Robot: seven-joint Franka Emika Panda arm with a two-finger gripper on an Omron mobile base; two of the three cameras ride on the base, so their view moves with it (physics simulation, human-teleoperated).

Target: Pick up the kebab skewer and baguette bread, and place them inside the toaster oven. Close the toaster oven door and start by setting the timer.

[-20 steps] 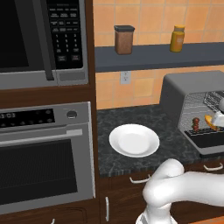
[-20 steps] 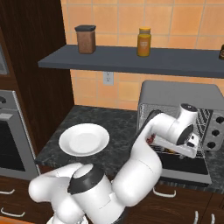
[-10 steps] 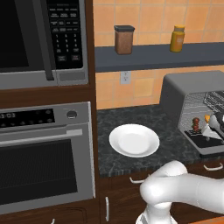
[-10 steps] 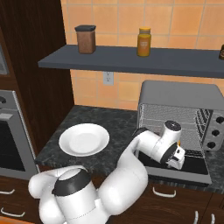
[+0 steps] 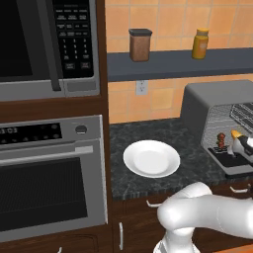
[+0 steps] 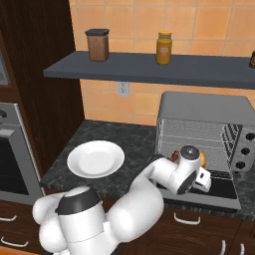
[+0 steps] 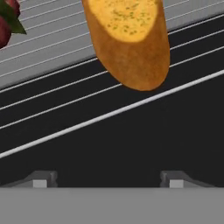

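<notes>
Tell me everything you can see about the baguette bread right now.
The baguette bread is a short oblong loaf with a smooth orange-brown crust and a paler golden, speckled top face. In the hand view it lies on the wire rack inside the toaster oven, its rounded end reaching toward the rack's front bar. A bit of the kebab skewer sits apart at its side. The gripper is drawn back with its fingertips spread wide, not touching the loaf. From the right base view only an orange sliver shows beside the wrist.

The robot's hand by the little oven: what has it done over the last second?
The gripper has pulled back out of the toaster oven to above the open door, jaws apart, empty. The baguette bread and kebab skewer stayed on the rack; the white plate stayed put.
</notes>
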